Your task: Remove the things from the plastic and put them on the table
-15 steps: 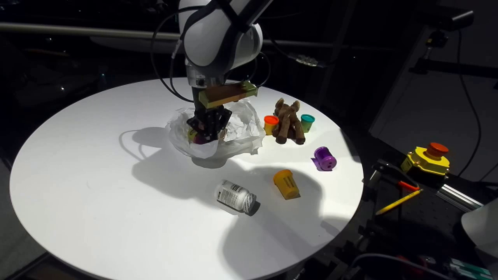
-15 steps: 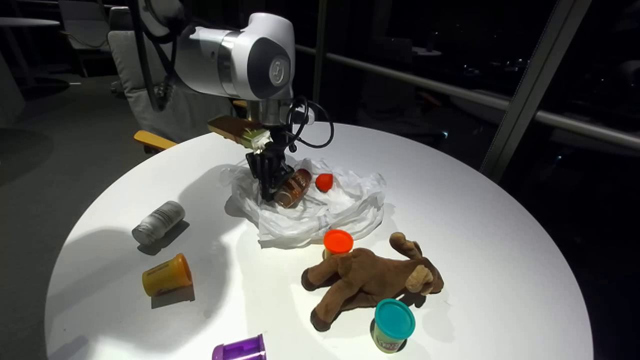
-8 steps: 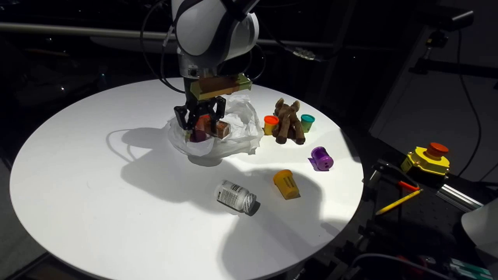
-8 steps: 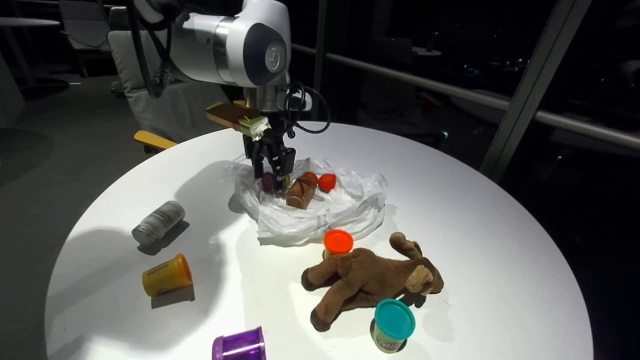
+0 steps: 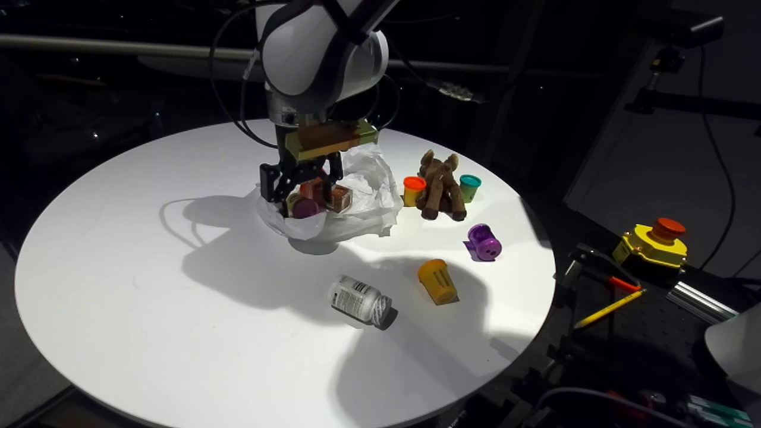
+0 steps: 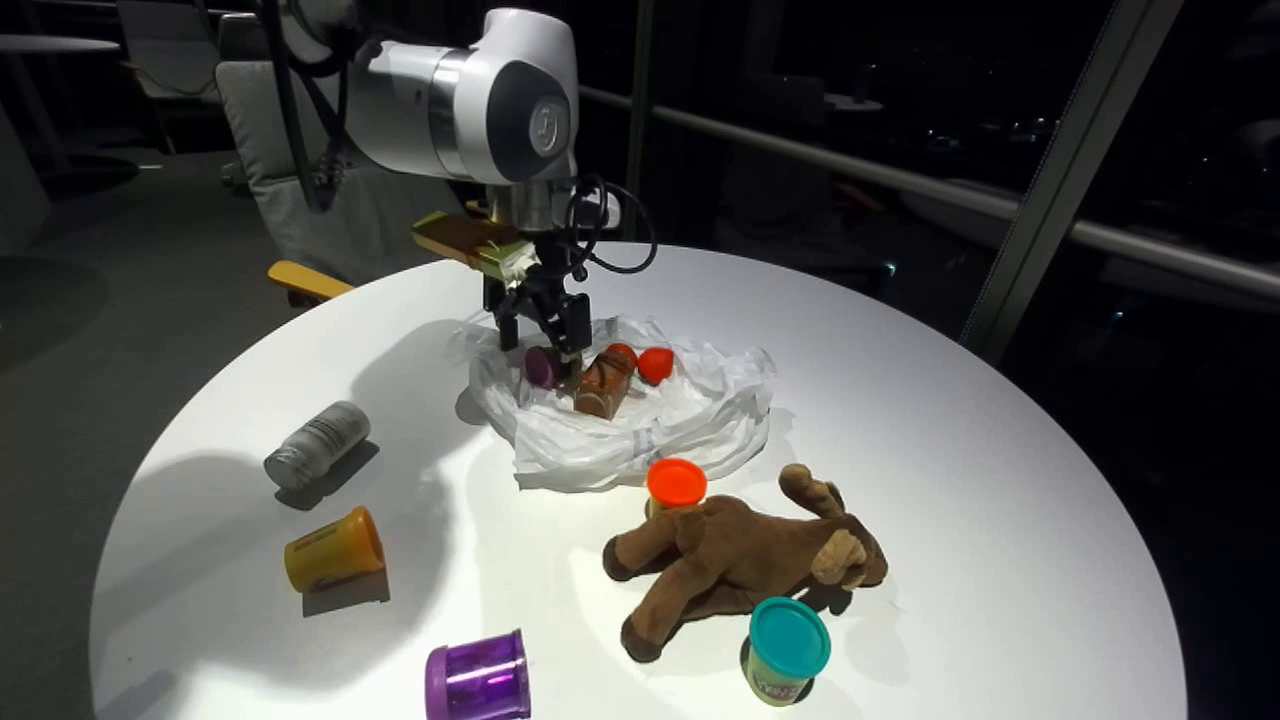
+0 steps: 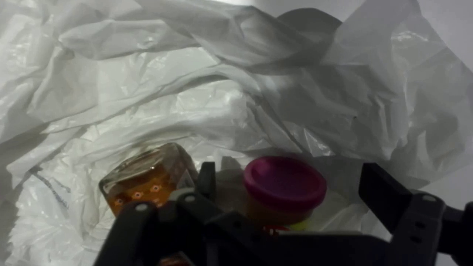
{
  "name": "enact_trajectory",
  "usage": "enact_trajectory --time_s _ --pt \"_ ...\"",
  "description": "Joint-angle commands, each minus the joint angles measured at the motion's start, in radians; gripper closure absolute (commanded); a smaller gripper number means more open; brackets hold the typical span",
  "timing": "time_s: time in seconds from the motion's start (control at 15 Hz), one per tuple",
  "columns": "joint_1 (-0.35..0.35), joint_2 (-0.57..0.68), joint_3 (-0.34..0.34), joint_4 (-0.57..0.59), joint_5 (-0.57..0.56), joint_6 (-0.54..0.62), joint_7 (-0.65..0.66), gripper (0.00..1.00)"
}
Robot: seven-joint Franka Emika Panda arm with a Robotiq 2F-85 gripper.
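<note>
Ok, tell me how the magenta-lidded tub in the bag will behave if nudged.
The magenta-lidded tub may well roll: it is round and lies tipped, lid facing sideways. The wrinkled plastic bag around it could slow that. It probably stays stiff when squeezed, as the lid's rim looks evenly round.

On the round white table (image 5: 148, 309), the crumpled whitish plastic bag (image 6: 600, 455) lies open, holding a tipped magenta-lidded tub (image 7: 284, 184), a clear-ended red-brown container (image 6: 604, 388) and a red piece (image 6: 656, 365). Outside, the brown plush animal (image 6: 745, 555) sprawls between the upright orange-lidded tub (image 5: 414, 191) and teal-lidded tub (image 5: 469, 188); the yellow tub (image 6: 328, 553), white bottle (image 6: 318, 445) and purple cylinder (image 6: 482, 677) lie sideways.
</note>
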Motion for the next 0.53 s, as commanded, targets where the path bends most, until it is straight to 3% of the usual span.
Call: enact_trajectory --time_s 0.0,0.47 --pt "0.01 0.045 -0.014 0.085 0.017 -0.031 0.003 0.01" --pt "0.004 0.072 -0.027 0.147 0.016 -0.051 0.002 0.0"
